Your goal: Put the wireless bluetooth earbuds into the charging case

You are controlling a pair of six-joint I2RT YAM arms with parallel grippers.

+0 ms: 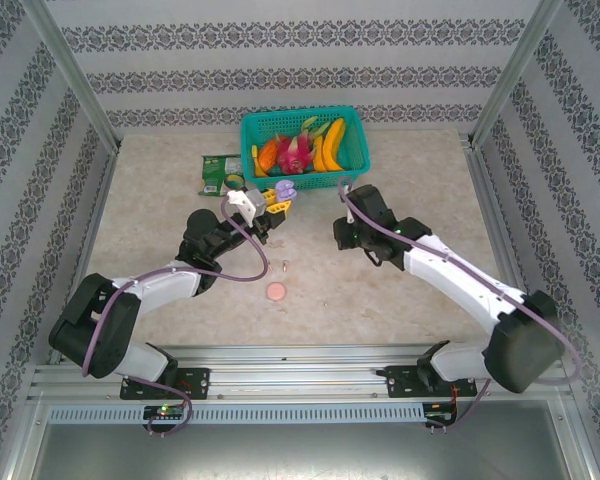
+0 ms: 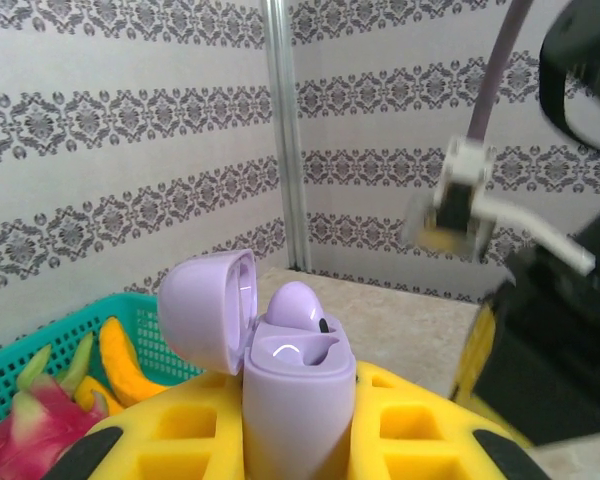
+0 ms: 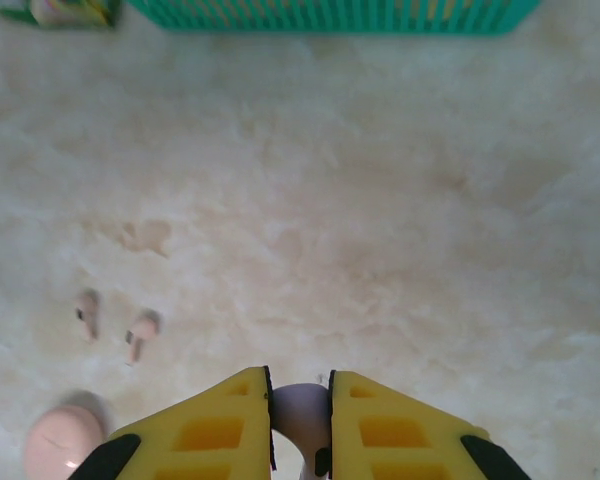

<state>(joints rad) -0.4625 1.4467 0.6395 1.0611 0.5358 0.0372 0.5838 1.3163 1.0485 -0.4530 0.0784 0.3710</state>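
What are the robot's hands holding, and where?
Left jaws pinch the lilac case by its base; right jaws pinch a lilac earbud by its rounded end.

Lilac case, teal basket, seemingly pinkish earbuds, grey damask-banded walls.

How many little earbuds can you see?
4. One purple earbud sits in the open purple case, a second purple earbud is pinched in the right gripper, and two pink earbuds lie on the table.
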